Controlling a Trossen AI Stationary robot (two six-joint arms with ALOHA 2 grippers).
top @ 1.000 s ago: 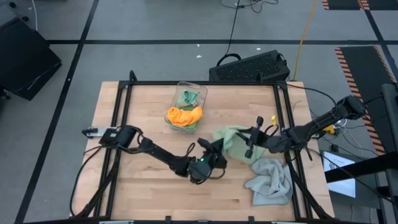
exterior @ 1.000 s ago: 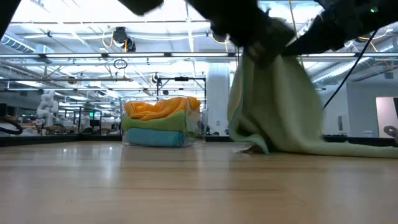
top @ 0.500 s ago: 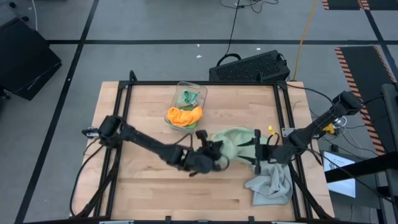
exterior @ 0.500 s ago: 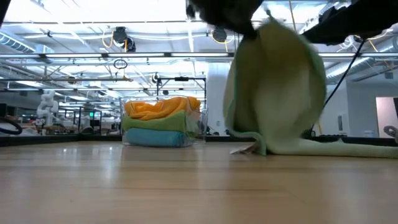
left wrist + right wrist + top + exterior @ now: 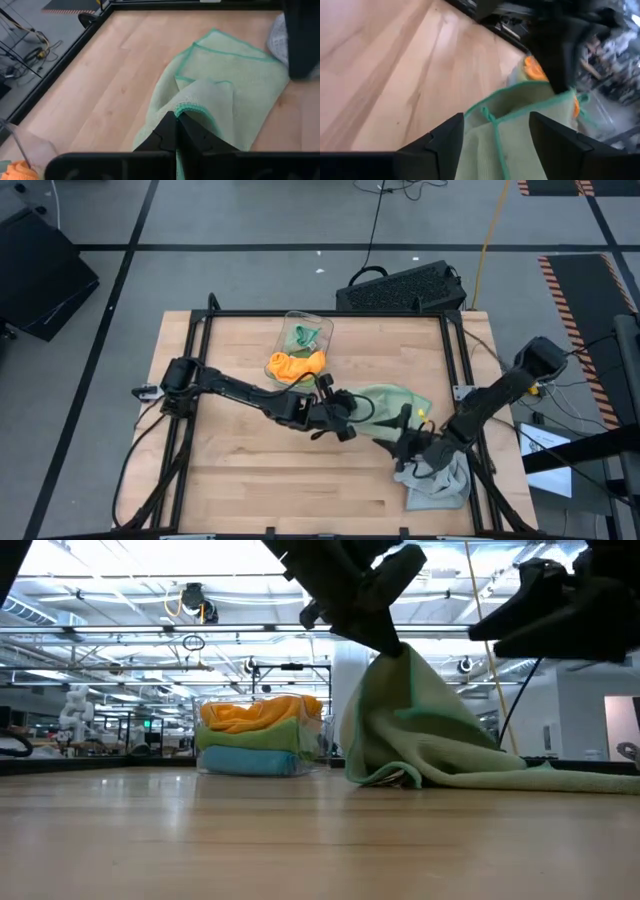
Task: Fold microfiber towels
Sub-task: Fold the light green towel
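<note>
A sage green microfiber towel [image 5: 395,402] lies at the table's middle right, with one edge raised like a tent [image 5: 420,730]. My left gripper [image 5: 350,417] is at its left side, shut on that raised edge. My right gripper [image 5: 404,444] hovers open at the towel's near side. In the right wrist view its fingers [image 5: 445,142] stand on either side of a green hemmed edge [image 5: 492,125], and I cannot tell whether they touch it. A light grey towel [image 5: 437,480] lies crumpled near the near right corner. My left gripper pinches the sage towel's hemmed edge [image 5: 189,109] between its two fingers, at a bunched fold of the cloth. The fingers come slanting down from the table's left. The pinched part [image 5: 395,655] is lifted, and the cloth slopes slack down to the table, where the rest lies spread.
A clear plastic bin [image 5: 300,345] at the far middle holds orange, green and blue cloths [image 5: 262,735]. A black frame rail [image 5: 455,360] runs along the table's edges. Bare wood lies at the near left.
My right gripper has let go of the sage towel and gone down toward the table's near edge. The towel's right part has fallen and spread on the table. My left gripper has carried its pinched edge toward the far edge and rolled, and the towel's peak is lower than before.
</note>
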